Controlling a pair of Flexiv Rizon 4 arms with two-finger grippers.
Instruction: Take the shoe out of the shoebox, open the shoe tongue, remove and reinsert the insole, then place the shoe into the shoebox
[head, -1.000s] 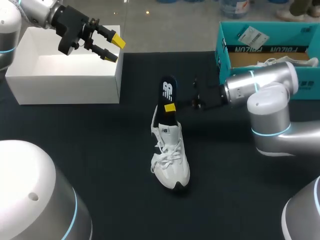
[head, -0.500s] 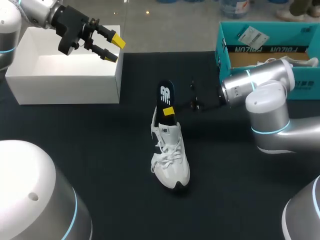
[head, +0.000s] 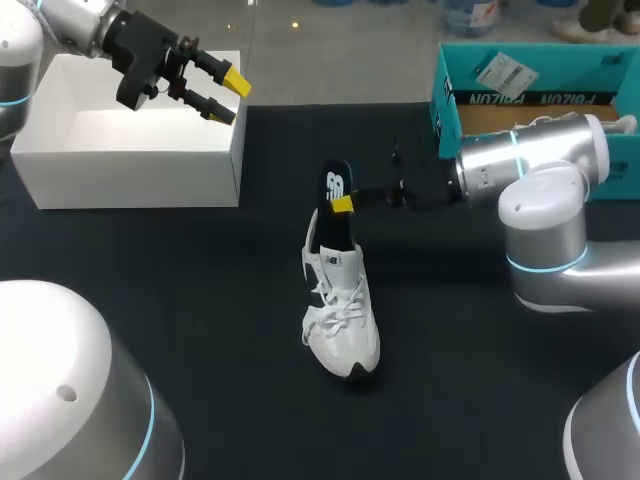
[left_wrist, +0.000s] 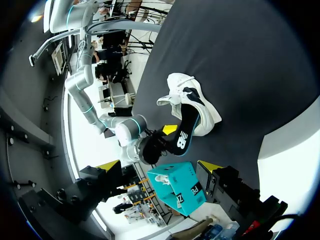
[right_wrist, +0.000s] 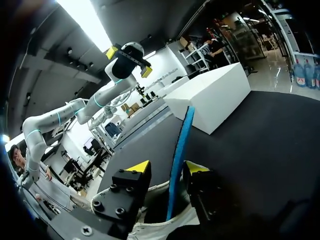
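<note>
One thin insole (head: 335, 190), likely light and floppy, stands with its stiffer heel end between the right hand's parted fingers, with the shoe (head: 342, 310) beneath; the left hand (head: 228, 97) is spread and empty.

Shoe (head: 342, 318) central, insole (head: 334, 192) standing in it; shoebox (head: 530, 97) behind-right, other box (head: 130, 150) behind-left.

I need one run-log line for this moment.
right gripper: part-open around insole, partly out of shoe | left gripper: open, over white box
</note>
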